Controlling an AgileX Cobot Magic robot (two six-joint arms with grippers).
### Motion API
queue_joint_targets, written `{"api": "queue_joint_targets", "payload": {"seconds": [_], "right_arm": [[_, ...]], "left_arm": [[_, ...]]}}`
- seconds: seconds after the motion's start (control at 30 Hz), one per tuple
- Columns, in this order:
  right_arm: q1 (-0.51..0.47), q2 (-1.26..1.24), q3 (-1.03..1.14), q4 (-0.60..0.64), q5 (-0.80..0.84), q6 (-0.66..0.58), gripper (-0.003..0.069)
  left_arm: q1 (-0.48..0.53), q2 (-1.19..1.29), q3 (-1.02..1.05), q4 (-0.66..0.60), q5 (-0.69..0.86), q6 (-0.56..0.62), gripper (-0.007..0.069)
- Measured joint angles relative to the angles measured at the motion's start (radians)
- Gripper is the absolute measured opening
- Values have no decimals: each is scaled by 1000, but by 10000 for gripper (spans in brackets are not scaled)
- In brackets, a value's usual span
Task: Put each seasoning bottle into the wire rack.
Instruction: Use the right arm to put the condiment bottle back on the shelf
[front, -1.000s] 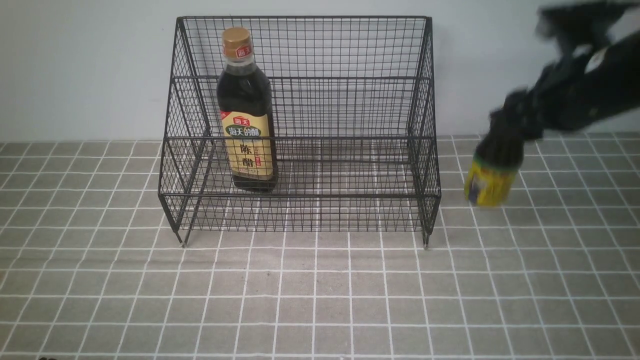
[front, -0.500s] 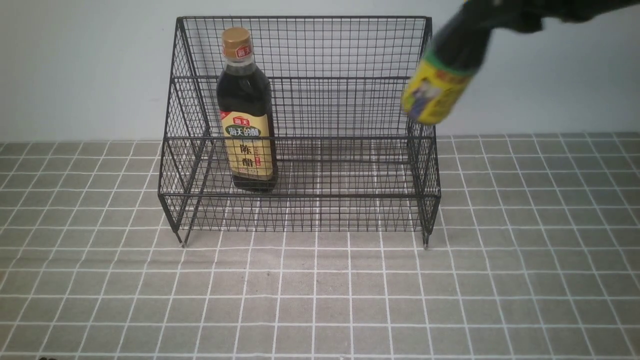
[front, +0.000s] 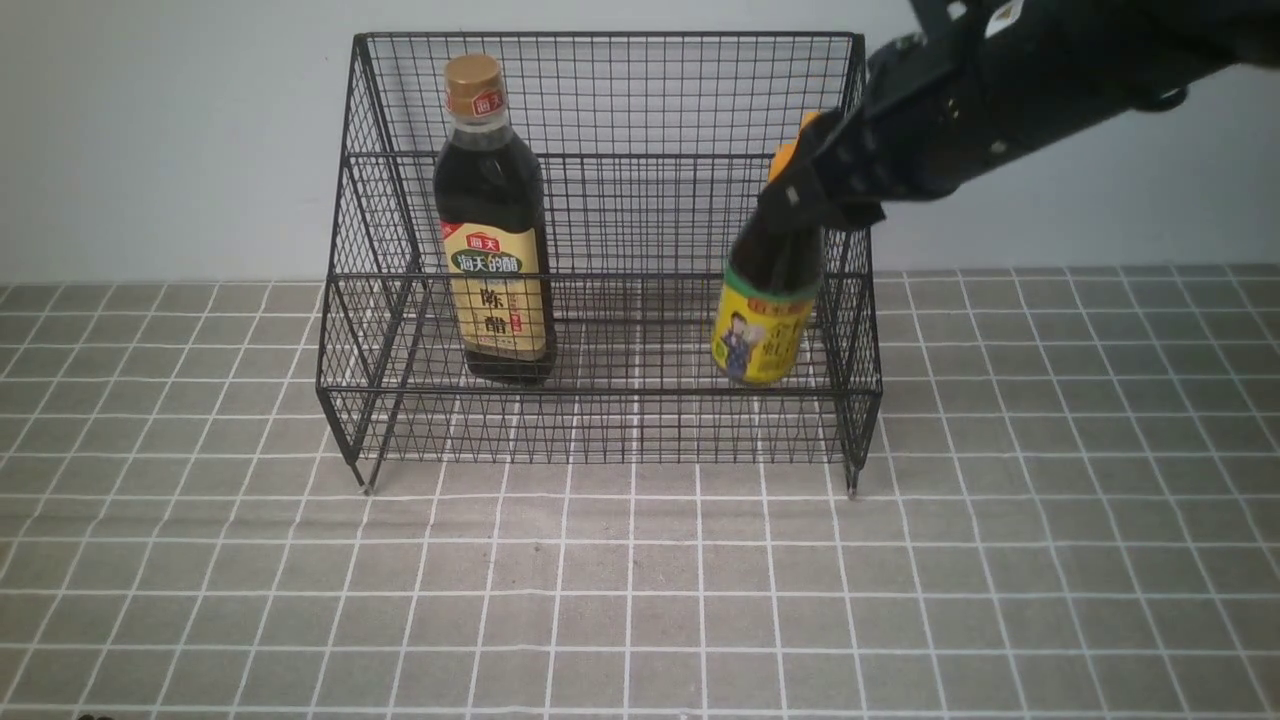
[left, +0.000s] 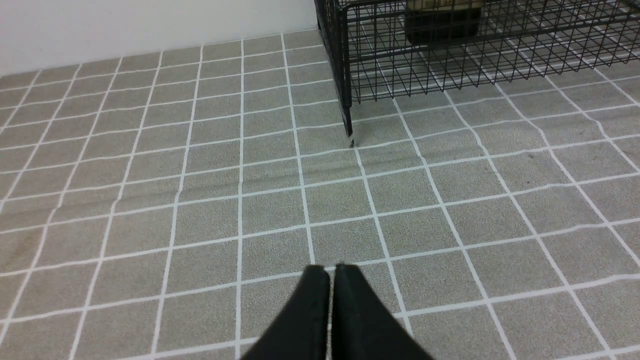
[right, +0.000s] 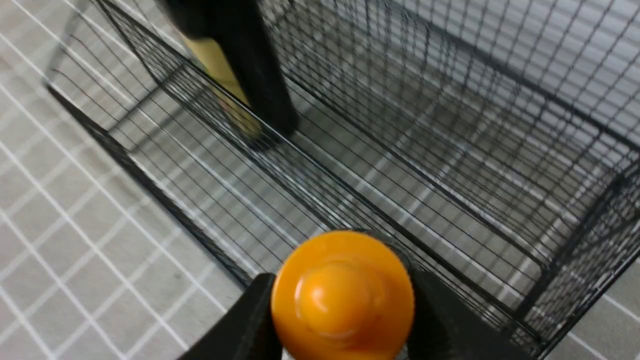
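Grey cloth with white grid lines (front: 620, 580) covers the tabletop before a pale wall (front: 150, 140), and on it stands the black wire-mesh stepped rack (front: 600, 391), with the tall dark bottle with gold cap (front: 490, 190) inside at its left part. At the right part, the black right hand (front: 800, 205) is closed around the short dark bottle with orange cap and yellow label (front: 765, 330), which leans a little. If it is released so tilted, or its base catches the mesh, I think it could tip over.
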Motion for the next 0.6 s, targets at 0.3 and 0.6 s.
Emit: {"api": "queue_joint_targets", "payload": {"seconds": [0.3,0.6], "right_arm": [[0,94,0,-32,0,100,300],[0,113,-5,-108,8,213,359]], "left_arm": [[0,0,0,0,0,0,-7],[0,0,0,0,0,0,-7]]}}
